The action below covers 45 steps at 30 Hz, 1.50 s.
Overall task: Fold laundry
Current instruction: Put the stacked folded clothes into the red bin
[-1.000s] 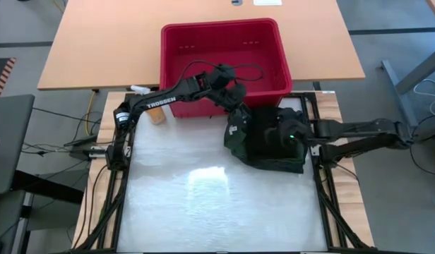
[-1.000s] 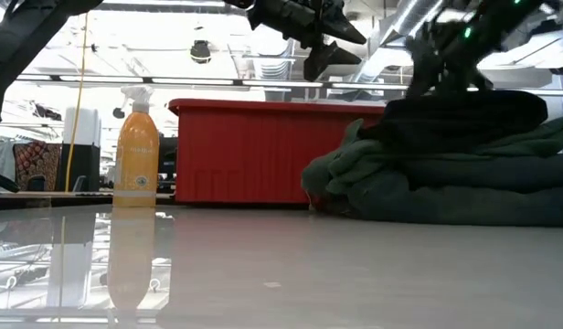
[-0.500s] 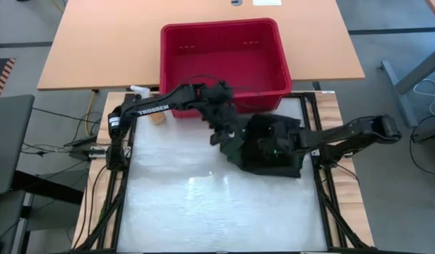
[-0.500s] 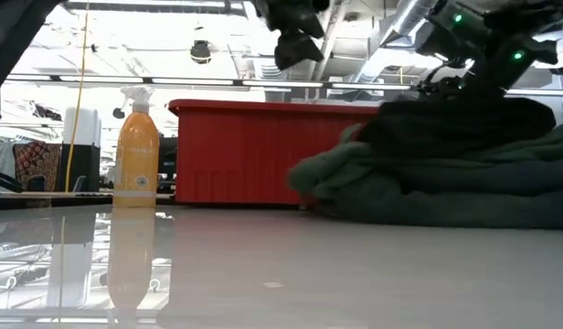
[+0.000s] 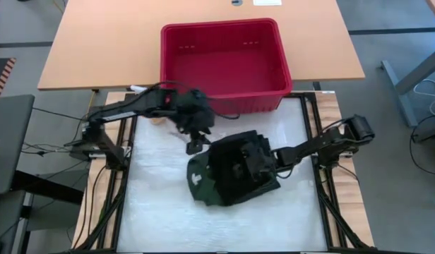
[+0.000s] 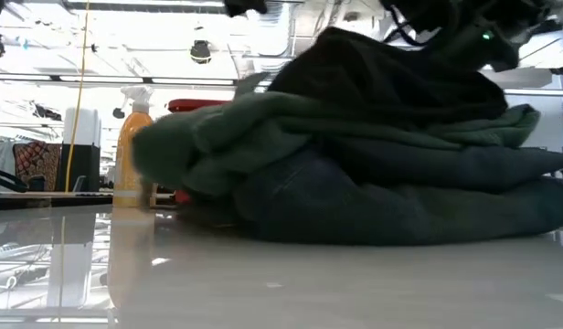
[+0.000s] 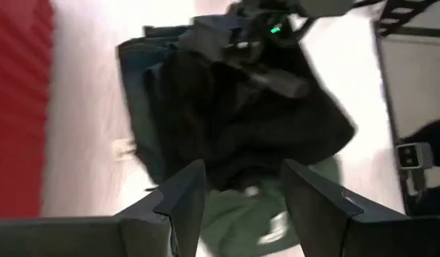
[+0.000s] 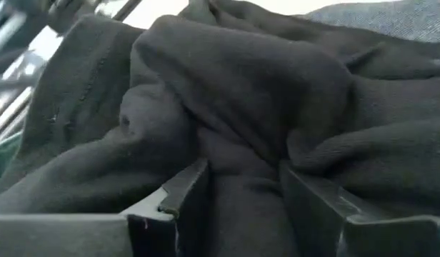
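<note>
Laundry point(image 5: 235, 169) dragged from basket point(image 5: 224, 60) side to worktop point(image 5: 161, 212) centre; right end effector point(image 5: 263, 164) pinching black cloth, left end effector point(image 5: 195, 144) apart, empty. Unfolded yet.

My left arm reaches in from the left edge of the table, elbow bent, its wrist turned toward the middle; my left gripper point(image 5: 194, 141) hangs clear of the table with its two dark fingers point(image 7: 181, 196) standing parted and nothing between them. My right arm stretches low from the right edge toward the centre, and my right gripper point(image 5: 263, 161) is pressed into the laundry point(image 5: 231, 169), fingers point(image 8: 184, 189) apart with black cloth bunched between them
</note>
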Each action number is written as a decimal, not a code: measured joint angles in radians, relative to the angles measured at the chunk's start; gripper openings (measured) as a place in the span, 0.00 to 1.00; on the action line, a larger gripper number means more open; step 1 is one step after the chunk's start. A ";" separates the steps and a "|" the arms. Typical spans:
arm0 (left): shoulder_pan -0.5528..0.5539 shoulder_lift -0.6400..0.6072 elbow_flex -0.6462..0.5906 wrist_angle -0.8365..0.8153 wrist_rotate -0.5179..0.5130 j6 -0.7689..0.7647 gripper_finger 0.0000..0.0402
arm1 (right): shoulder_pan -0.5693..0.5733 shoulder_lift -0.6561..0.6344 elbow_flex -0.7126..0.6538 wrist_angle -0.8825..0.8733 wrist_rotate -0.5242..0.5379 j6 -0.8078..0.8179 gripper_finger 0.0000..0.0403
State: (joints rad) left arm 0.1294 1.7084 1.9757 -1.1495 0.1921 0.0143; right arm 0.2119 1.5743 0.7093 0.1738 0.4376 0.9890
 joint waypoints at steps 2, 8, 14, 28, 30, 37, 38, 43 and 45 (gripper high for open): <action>-0.007 -0.069 -0.088 0.024 -0.046 -0.044 0.43 | -0.013 0.018 0.030 -0.012 -0.031 -0.050 0.49; -0.034 -0.343 -0.479 0.300 -0.106 -0.294 0.43 | -0.032 -0.057 0.089 -0.091 -0.036 -0.157 0.54; -0.142 -0.544 -0.807 0.629 -0.247 -0.575 0.43 | -0.052 -0.265 0.119 -0.103 -0.055 -0.210 0.61; -0.422 -0.628 -1.255 1.006 -0.570 -1.113 0.62 | -0.063 -0.553 0.120 -0.807 -0.066 0.185 0.65; -0.431 -0.628 -1.285 0.991 -0.584 -1.167 0.69 | -0.065 -0.545 0.120 -0.846 -0.072 0.189 0.65; -0.492 -0.628 -1.376 1.018 -0.596 -1.362 0.86 | -0.063 -0.569 0.034 -0.803 -0.151 0.215 0.65; -0.507 -0.628 -1.396 1.048 -0.602 -1.374 0.87 | -0.061 -0.579 0.000 -0.791 -0.153 0.235 0.65; -0.602 -0.628 -1.525 1.188 -0.748 -1.505 0.89 | -0.043 -0.664 -0.198 -0.615 -0.155 0.370 0.65; -0.636 -0.627 -1.587 1.230 -0.784 -1.572 0.89 | -0.020 -0.695 -0.263 -0.541 -0.149 0.418 0.65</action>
State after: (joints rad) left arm -0.5066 1.0812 0.3887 0.0802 -0.5922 -1.5579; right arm 0.1922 0.8797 0.4462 -0.3671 0.2882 1.4069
